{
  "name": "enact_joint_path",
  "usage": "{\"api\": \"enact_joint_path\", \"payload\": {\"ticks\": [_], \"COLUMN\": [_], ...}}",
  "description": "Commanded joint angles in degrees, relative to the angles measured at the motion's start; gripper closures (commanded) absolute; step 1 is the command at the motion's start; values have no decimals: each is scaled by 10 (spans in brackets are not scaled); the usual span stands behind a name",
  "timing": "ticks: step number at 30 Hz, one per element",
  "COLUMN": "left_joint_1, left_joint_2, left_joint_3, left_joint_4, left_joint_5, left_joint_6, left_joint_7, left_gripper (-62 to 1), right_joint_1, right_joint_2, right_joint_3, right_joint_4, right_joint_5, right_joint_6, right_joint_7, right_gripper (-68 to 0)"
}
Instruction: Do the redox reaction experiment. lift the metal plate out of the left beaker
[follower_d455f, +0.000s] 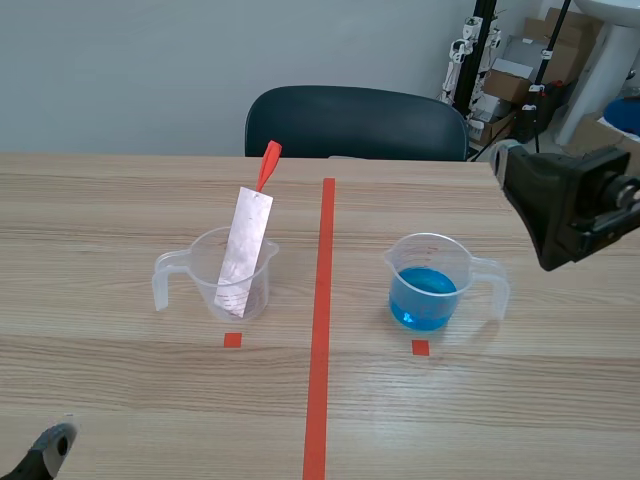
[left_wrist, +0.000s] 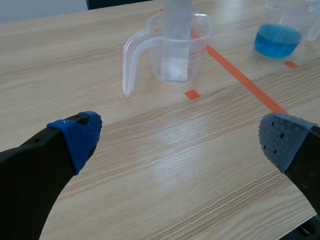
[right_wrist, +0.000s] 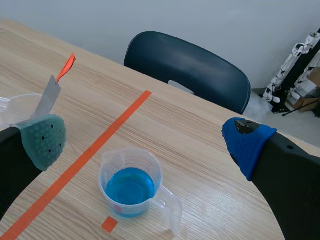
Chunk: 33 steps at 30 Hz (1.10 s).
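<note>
A clear left beaker (follower_d455f: 222, 278) stands on the table left of the orange-red line. A silvery metal plate (follower_d455f: 245, 250) with a red tab (follower_d455f: 268, 163) on top leans inside it, sticking well above the rim. My left gripper (left_wrist: 180, 140) is open, low over the table in front of this beaker (left_wrist: 175, 55), nothing between its fingers. Only one of its fingertips (follower_d455f: 50, 445) shows in the scene view. My right arm (follower_d455f: 570, 200) hangs raised at the right. Its gripper (right_wrist: 145, 142) is open, high and to the right of the beaker of blue liquid (right_wrist: 131, 189); the plate (right_wrist: 47, 97) lies beyond its left finger.
The beaker with blue liquid (follower_d455f: 430, 285) stands right of the tape line (follower_d455f: 322, 320). A dark chair (follower_d455f: 355, 120) is pushed against the table's far edge. Boxes and stands (follower_d455f: 520, 70) fill the room's back right corner.
</note>
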Motion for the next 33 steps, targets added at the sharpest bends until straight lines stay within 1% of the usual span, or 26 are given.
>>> {"api": "enact_joint_path", "payload": {"ticks": [1, 5, 9, 11, 13, 16, 19, 26, 31, 33], "left_joint_1": [2, 2, 1, 0, -2, -13, -38, -114, -153, -162], "left_joint_2": [23, 80, 138, 165, 191, 219, 234, 238, 238, 238], "left_joint_3": [-1, -1, -1, -1, -1, -2, -2, -3, -25, -32], "left_joint_4": [-4, -54, -86, -101, -116, -140, -166, -229, -259, -264], "left_joint_5": [7, 46, 116, 152, 182, 212, 229, 229, 229, 229], "left_joint_6": [-6, -7, 2, 15, 31, 56, 63, 64, 63, 56], "left_joint_7": [-19, -63, -113, -134, -153, -180, -193, -213, -241, -249], "left_gripper": [-623, -623, -623, -623, -623, -623, -623, -623, -623, -623], "right_joint_1": [25, 79, 130, 154, 176, 207, 235, 294, 329, 340], "right_joint_2": [9, 9, 9, 9, 8, 6, 5, -9, -30, -40], "right_joint_3": [0, -18, -49, -68, -89, -120, -150, -224, -254, -262], "right_joint_4": [-10, -45, -84, -104, -123, -148, -170, -222, -256, -268], "right_joint_5": [23, 50, 58, 58, 60, 79, 95, 95, 107, 107], "right_joint_6": [7, 7, 8, 15, 18, 19, 21, 21, 22, 24], "right_joint_7": [-5, -29, -30, -30, -30, -29, -29, -20, -21, -21], "right_gripper": [-679, -679, -679, -679, -679, -679, -679, -679, -679, -679]}}
